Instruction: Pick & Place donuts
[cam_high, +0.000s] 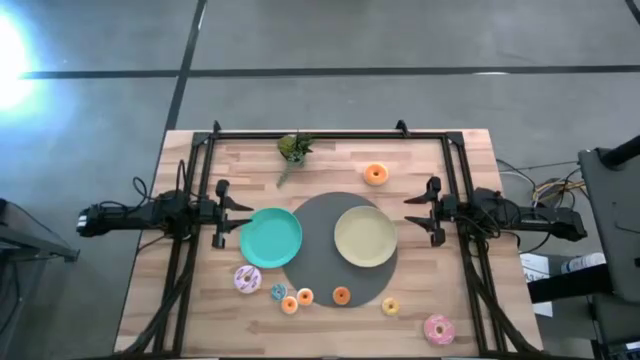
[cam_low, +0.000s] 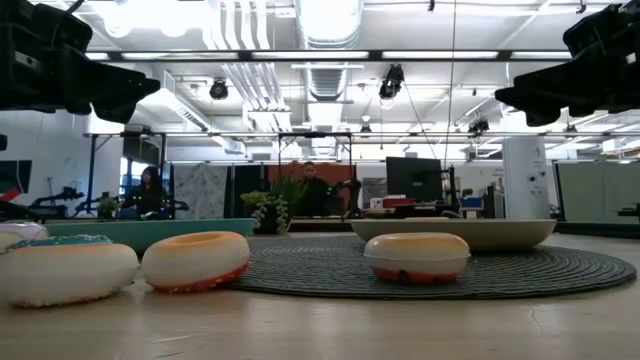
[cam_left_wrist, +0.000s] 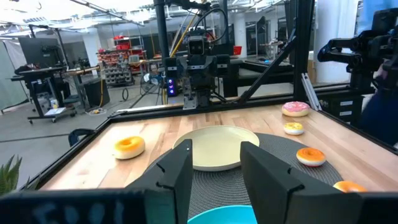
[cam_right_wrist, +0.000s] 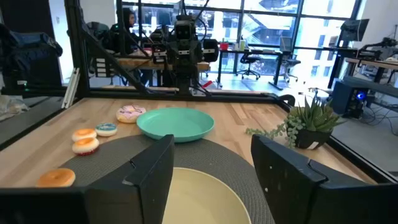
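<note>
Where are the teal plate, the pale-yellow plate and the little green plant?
Teal plate (cam_high: 271, 238): high view, the middle of its bare face.
Pale-yellow plate (cam_high: 365, 237): high view, the middle of its bare face.
Green plant (cam_high: 294, 147): high view, its leaves, near the table's far edge.

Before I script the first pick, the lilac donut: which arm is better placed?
Left. The lilac donut lies beside the teal plate, near the left gripper; the right gripper waits across the mat.
</note>
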